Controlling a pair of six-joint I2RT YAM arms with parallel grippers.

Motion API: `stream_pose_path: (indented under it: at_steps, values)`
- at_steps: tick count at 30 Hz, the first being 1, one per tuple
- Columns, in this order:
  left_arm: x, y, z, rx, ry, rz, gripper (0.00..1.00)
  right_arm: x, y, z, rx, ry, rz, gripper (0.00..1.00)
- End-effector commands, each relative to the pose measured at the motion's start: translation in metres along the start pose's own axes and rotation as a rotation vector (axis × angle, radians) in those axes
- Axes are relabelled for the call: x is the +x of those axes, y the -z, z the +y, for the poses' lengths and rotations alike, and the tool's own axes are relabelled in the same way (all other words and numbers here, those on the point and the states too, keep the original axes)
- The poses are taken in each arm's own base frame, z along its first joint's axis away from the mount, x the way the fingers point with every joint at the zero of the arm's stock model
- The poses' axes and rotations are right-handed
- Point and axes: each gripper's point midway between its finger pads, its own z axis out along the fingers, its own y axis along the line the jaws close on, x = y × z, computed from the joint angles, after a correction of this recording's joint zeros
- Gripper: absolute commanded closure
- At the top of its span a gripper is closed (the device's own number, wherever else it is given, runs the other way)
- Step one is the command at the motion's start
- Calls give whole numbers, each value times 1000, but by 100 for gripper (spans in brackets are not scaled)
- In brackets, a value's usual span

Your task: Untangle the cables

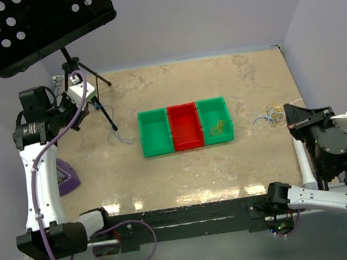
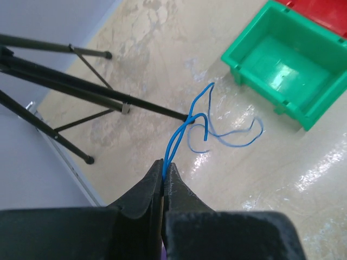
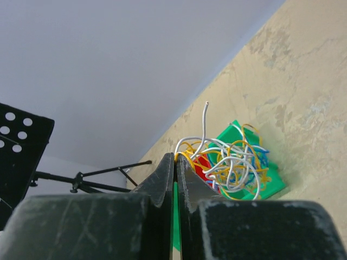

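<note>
My left gripper (image 1: 87, 98) is at the far left, raised above the table beside the tripod. In the left wrist view its jaws (image 2: 164, 162) are shut on a blue cable (image 2: 181, 132), which is doubled between them; its loose ends hang over the table (image 1: 117, 135). My right gripper (image 1: 287, 115) is at the right side and is shut. In the right wrist view (image 3: 175, 157) it pinches a yellow strand (image 3: 187, 156) of a tangle of white, yellow and blue cables (image 3: 233, 162). The tangle hangs just off the fingertips (image 1: 271, 115).
Three bins stand side by side mid-table: green (image 1: 154, 133), red (image 1: 185, 127), and green (image 1: 223, 113) holding a yellow cable (image 1: 219, 126). A music stand's tripod (image 1: 83, 71) stands at the back left, its legs near the left gripper (image 2: 81, 92). A purple object (image 1: 66, 175) lies at the left edge.
</note>
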Motion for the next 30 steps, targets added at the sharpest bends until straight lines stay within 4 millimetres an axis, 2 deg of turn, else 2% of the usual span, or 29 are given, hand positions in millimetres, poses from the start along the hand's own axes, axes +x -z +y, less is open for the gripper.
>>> stream_pose_path:
  at_steps: [1, 7, 15, 18, 21, 24, 30]
  values:
    - [-34, 27, -23, 69, -3, -103, 100, 21, 0, 13, -36, -58, 59, 100]
    - [-74, 51, -24, 64, -18, -210, 100, 42, -2, 16, -36, -36, 95, 100]
    - [-158, 102, 1, -67, -77, -440, 100, 55, -4, 14, -29, -33, 110, 100]
    - [-182, 114, 5, -82, -84, -516, 100, 62, -4, 12, -26, -33, 121, 100]
    - [-191, 110, 5, -58, -71, -545, 100, 70, -5, 9, -22, -29, 135, 100]
    - [-190, 97, -1, -26, -59, -545, 100, 75, -4, 6, -23, -31, 149, 100]
    - [-185, 66, -33, 75, -43, -548, 100, 81, -5, 3, -20, -29, 160, 100]
